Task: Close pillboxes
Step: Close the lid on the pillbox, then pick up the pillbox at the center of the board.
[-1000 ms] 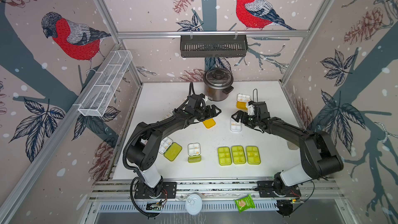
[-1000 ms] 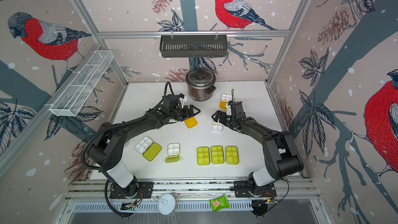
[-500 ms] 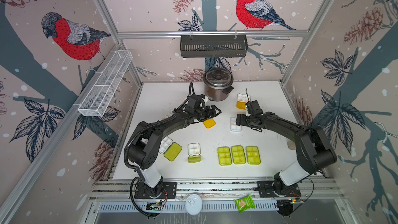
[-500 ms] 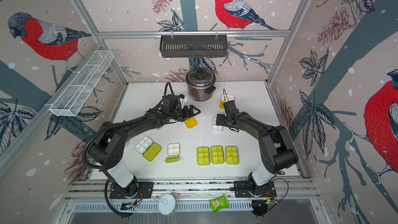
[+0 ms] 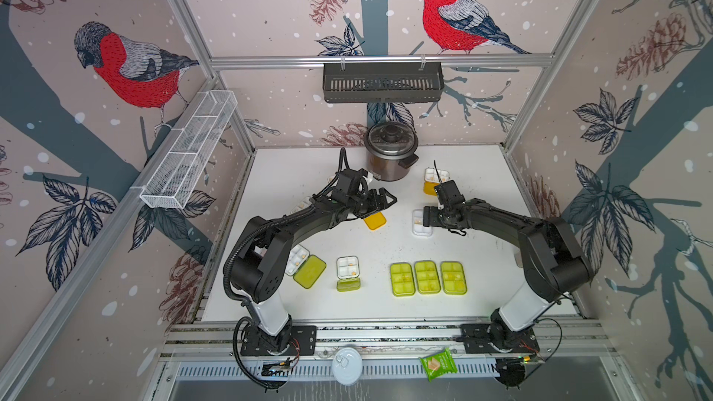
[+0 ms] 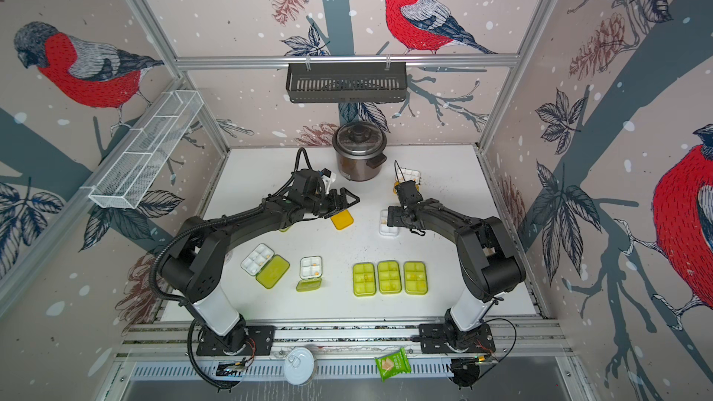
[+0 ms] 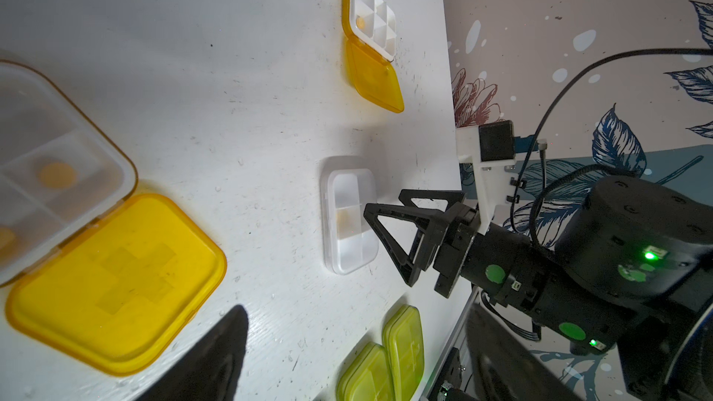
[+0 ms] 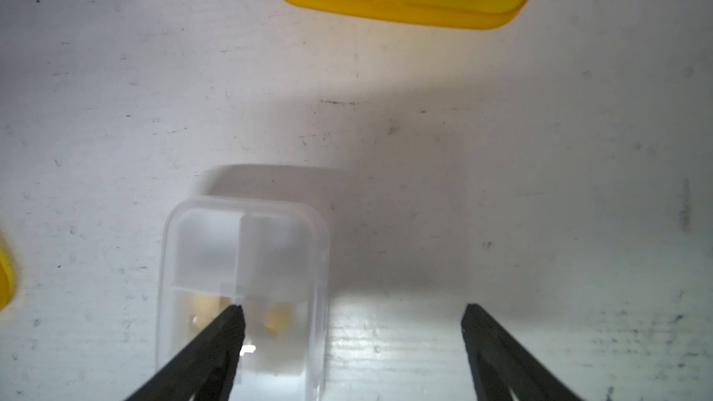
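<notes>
We see the white counter (image 5: 293, 171) with a dark round lidded cooker (image 5: 390, 156) at its back. Three lime-green closed pillboxes (image 5: 426, 277) stand side by side near the front. Our left pincer (image 5: 384, 202) hangs wide open and empty above an open white pillbox with a flat orange-yellow lid (image 5: 375, 221). Our right pincer (image 8: 353, 308) is spread wide too, gripping nothing. One fingertip (image 8: 231, 322) lies over the small clear-lidded white pillbox (image 8: 247, 248), lid down, mid-counter. We cannot tell whether it touches. The other fingertip is over bare counter.
</notes>
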Available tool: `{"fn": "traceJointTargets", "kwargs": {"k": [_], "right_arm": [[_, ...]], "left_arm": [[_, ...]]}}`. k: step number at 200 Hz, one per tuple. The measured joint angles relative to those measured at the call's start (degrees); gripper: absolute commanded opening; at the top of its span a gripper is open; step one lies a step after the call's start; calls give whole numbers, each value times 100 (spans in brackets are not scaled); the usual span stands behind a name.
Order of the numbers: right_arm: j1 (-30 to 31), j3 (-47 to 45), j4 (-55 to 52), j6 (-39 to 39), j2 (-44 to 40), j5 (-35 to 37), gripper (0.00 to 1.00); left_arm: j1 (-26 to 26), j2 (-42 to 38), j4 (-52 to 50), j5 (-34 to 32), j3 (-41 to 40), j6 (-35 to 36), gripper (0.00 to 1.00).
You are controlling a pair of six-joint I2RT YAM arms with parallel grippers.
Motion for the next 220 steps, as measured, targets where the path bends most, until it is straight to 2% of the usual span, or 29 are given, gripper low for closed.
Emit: {"fn": "traceJointTargets", "kwargs": {"k": [57, 104, 160, 220], "right_arm": [[146, -103, 557, 55, 129, 92, 88], [304, 170, 238, 138, 212, 105, 92], [442, 680, 11, 293, 691, 20, 93], [608, 881, -57, 457, 977, 162, 85]], "left_arm": [[7, 26, 20, 85, 0, -26, 87], [39, 26, 22, 111, 0, -28, 87], [63, -28, 22, 114, 0, -33, 87], [131, -79, 26, 118, -4, -46, 87]]}}
